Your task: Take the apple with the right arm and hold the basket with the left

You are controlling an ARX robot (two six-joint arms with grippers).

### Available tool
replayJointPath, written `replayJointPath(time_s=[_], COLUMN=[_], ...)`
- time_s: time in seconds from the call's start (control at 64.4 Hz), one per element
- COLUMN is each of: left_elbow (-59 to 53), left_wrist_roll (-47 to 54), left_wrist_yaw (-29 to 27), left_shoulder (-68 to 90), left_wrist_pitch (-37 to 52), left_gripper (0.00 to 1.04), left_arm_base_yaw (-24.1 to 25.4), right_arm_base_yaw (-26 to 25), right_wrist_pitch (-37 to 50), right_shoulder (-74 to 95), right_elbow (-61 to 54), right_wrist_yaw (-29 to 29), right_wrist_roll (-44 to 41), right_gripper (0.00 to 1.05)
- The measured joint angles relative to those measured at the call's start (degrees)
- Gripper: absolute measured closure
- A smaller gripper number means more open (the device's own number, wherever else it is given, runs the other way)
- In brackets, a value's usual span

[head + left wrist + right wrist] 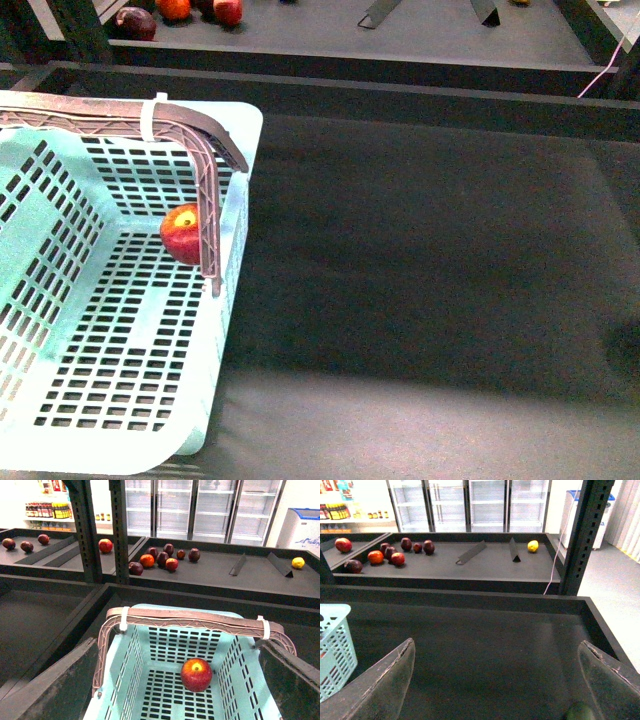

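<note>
Since the apple (pixel 196 674) still lies on the slotted floor of the basket (pixel 165 645), the picking part of the task is yet to be done, and what is left is for the right arm to pick the apple out and for the left arm to keep the basket steady. In the front view the apple (pixel 184 233) sits near the basket's far right corner, partly hidden behind the brown lattice handle (pixel 205 190), with its yellow patch turned upward. Neither arm shows in the front view. The left gripper (pixel 175 700) hangs above the basket's near end with its jaws spread wide apart, one dark finger on each side of the picture, and the apple lies below and between them, a little toward one finger, not touched by either. Whether those fingers press on the basket walls I cannot tell; they appear to straddle it rather than clamp it. The right gripper (pixel 495 690) is also wide apart and holds nothing, hovering over the bare dark shelf surface (pixel 490 640), with only an edge of the basket (pixel 335 645) at the side of its view and the apple well away from its jaws.
</note>
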Motion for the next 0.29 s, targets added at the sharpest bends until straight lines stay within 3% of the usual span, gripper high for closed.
replayJointPath(time_s=[0.295], left_elbow=[0.0], left_wrist_roll=[0.0], left_wrist_yaw=[0.0], left_shoulder=[0.0], left_wrist_pitch=[0.0], left_gripper=[0.07], left_arm_base_yaw=[0.0], right_arm_base_yaw=[0.0], right_wrist_pitch=[0.0], right_shoulder=[0.0], right_elbow=[0.0], right_wrist_yaw=[0.0], right_wrist_roll=[0.0], right_gripper=[0.09])
